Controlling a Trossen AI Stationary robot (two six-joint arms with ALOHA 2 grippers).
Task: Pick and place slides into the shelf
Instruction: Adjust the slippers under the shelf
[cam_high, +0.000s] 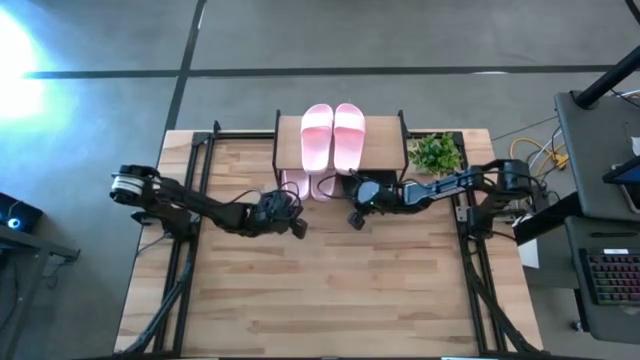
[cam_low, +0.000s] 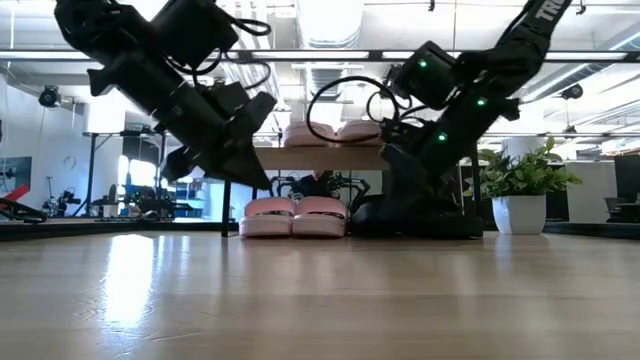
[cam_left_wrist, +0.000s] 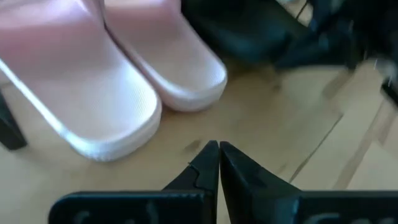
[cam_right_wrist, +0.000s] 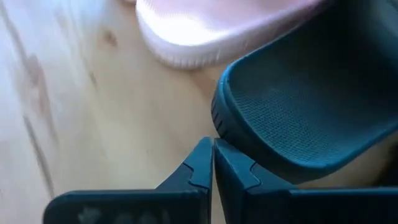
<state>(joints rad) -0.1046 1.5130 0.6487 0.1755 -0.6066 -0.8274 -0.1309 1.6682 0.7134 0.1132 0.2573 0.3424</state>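
The shelf (cam_high: 288, 128) stands at the table's far edge with two pink slides (cam_high: 333, 135) on its plank top. Two more pink slides (cam_low: 293, 216) lie on the table under it, their ends (cam_left_wrist: 118, 118) just ahead of my left gripper (cam_left_wrist: 219, 149), which is shut and hovers near them without touching. A black slide (cam_right_wrist: 298, 106) lies to the right of the pink pair, under the shelf. My right gripper (cam_right_wrist: 212, 146) is shut, with its tips at this slide's near rim. In the low view my right arm hides most of the black slides (cam_low: 410, 220). My right gripper's shut fingertips (cam_right_wrist: 227, 158) stand right against the rim (cam_right_wrist: 217, 121) of the black slide's near end, coming slanting down from the table's right side. I cannot tell whether they touch it. The slide lies flat on the table.
A potted plant (cam_high: 435, 153) stands right of the shelf, close behind my right arm. The shelf's thin black legs (cam_low: 226, 205) flank the slides below. Bare wood tabletop (cam_high: 330, 300) stretches toward the near edge.
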